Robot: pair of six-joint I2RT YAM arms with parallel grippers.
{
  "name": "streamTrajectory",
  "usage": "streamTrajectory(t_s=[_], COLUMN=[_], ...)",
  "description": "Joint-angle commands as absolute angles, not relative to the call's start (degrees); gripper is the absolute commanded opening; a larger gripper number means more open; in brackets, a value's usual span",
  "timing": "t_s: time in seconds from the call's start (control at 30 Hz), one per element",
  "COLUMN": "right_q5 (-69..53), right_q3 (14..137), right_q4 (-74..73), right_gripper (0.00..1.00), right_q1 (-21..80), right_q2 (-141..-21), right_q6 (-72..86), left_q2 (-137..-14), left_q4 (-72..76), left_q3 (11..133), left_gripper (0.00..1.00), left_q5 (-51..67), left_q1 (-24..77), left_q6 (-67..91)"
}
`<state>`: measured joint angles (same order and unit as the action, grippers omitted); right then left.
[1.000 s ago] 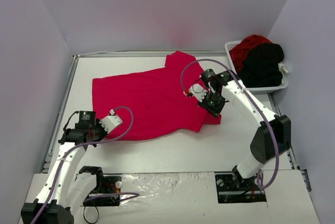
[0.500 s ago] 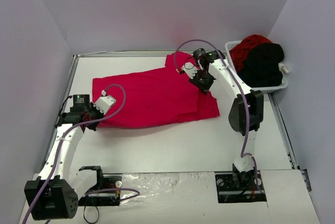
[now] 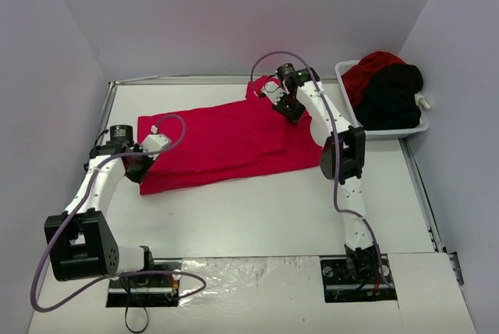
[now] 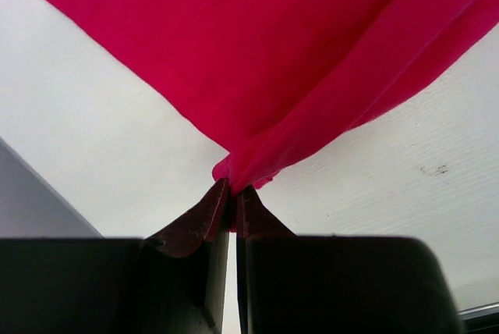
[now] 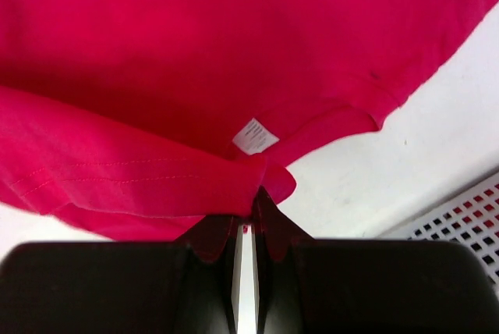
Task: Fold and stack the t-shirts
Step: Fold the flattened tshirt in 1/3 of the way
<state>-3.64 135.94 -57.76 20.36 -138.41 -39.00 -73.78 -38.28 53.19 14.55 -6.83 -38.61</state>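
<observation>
Top external view shows the red t-shirt (image 3: 218,143) lying across the table (image 3: 257,209). The left hand (image 3: 140,166) and right hand (image 3: 290,109) each pinch what seems a folded edge. Carry both level, cloth taut.

Left claw (image 4: 231,190), right claw (image 5: 251,198): both clamped.
</observation>
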Motion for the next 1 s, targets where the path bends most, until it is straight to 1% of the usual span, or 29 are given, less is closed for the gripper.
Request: streamTrajectory(t_s=[0.0,0.03,0.07,0.2,0.23,0.27,0.33,0.37,0.57,0.6,0.67,0.73,0.93,0.97], right_q5=[-1.41,-1.23,-1.14,-0.18,-0.18,-0.18,-0.18,-0.18,-0.18,-0.18,-0.18,-0.18,-0.18,-0.18], right_q3=[138.51,138.52,138.60,138.95,139.13,139.13,139.22,139.31,139.92,140.01,140.01,140.01,140.98,140.98], right_q4=[-58.55,-58.10,-57.75,-54.41,-53.97,-53.36,-51.86,-51.16,-48.61,-48.26,-47.38,-46.85,-44.39,-44.04], right_gripper=[0.00,0.00,0.00,0.00,0.00,0.00,0.00,0.00,0.00,0.00,0.00,0.00,0.00,0.12], right_q1=[20.04,20.04,20.13,19.86,19.78,19.69,19.60,19.60,19.69,19.69,19.95,20.13,20.39,20.74], right_q2=[-140.79,-141.32,-141.76,-143.43,-143.52,-143.53,-143.52,-143.44,-143.61,-143.70,-144.05,-144.40,-145.81,-146.33], right_q6=[-39.46,-39.46,-39.46,-38.32,-38.15,-37.80,-37.62,-37.44,-36.21,-36.04,-35.77,-35.51,-34.54,-34.45], left_q2=[-76.54,-78.64,-79.71,-84.71,-85.07,-85.51,-86.48,-86.57,-86.14,-85.00,-83.50,-81.75,-79.02,-78.67], left_q4=[-38.15,-38.14,-37.97,-37.88,-37.79,-37.27,-36.91,-36.65,-34.99,-34.28,-32.96,-32.61,-33.66,-33.75], left_q3=[56.95,57.39,57.83,60.11,60.38,60.47,60.91,61.00,60.47,60.03,58.54,57.84,56.52,56.34], left_gripper=[0.02,0.04,0.07,0.08,0.09,0.17,0.23,0.29,0.40,0.48,0.54,0.56,0.57,0.58], left_q5=[15.91,15.73,15.73,16.08,16.08,16.00,15.91,15.91,13.98,13.45,12.75,12.66,11.87,11.78], left_q1=[-7.21,-7.21,-7.21,-7.21,-7.21,-7.21,-7.21,-7.21,-7.21,-7.21,-7.21,-7.21,-7.21,-7.21], left_q6=[-40.78,-40.87,-40.70,-40.52,-40.52,-40.26,-40.17,-39.90,-37.89,-37.36,-37.35,-37.18,-37.09,-36.92])
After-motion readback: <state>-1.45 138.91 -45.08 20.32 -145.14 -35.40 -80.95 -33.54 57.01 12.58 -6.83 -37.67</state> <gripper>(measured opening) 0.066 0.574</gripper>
